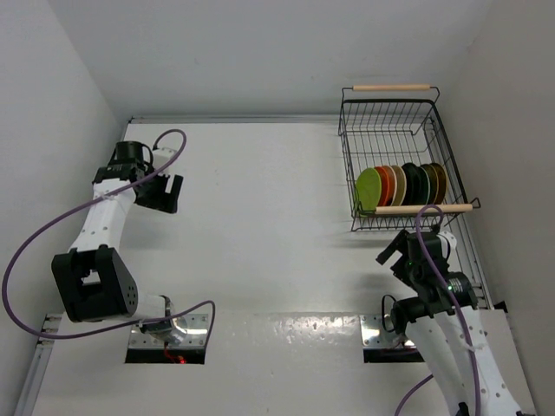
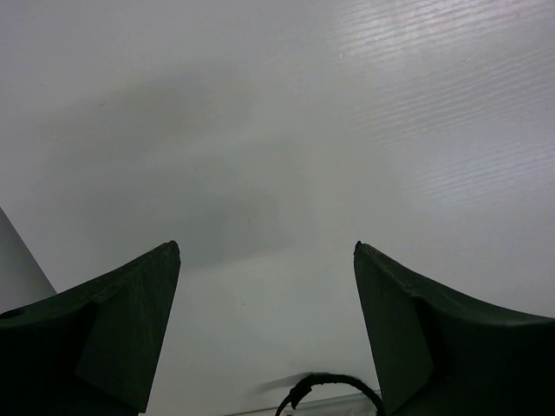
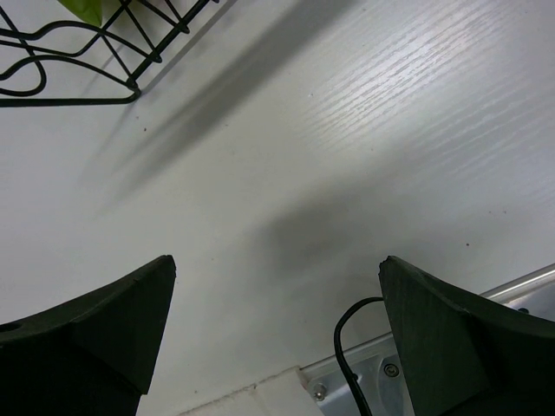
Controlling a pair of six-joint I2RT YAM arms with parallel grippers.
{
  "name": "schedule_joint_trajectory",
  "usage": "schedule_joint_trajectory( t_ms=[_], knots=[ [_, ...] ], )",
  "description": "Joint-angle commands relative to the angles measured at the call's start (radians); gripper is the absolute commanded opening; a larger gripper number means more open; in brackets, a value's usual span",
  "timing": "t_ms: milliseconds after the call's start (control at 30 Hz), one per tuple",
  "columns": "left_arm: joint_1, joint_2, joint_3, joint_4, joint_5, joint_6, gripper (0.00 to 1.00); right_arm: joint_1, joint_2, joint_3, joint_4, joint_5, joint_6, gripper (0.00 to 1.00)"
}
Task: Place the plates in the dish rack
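The black wire dish rack (image 1: 364,130) with two wooden bar handles stands at the back right. Several plates stand on edge in its near half: a lime green plate (image 1: 368,191), an orange-red plate (image 1: 383,183), cream, black and brown-gold ones behind it. A corner of the rack (image 3: 87,61) and a bit of the green plate (image 3: 82,9) show in the right wrist view. My right gripper (image 1: 401,247) is open and empty, just in front of the rack. My left gripper (image 1: 166,194) is open and empty over bare table at the far left.
White walls close in on the left, back and right. Metal mounting plates (image 1: 381,329) and cables (image 1: 52,230) lie at the near edge by the arm bases. A black cable (image 3: 347,347) shows under the right gripper.
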Motion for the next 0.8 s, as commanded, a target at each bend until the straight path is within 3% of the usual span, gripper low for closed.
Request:
schedule_joint_trajectory(
  t_ms=[0,767],
  knots=[
    [0.012,-0.041,-0.014,0.035,-0.005,-0.013,0.86,-0.003,-0.010,-0.006,0.007,-0.005,0.036,1.00],
    [0.012,-0.041,-0.014,0.035,0.014,-0.013,0.86,-0.003,0.009,0.008,0.018,0.024,0.020,1.00]
  ],
)
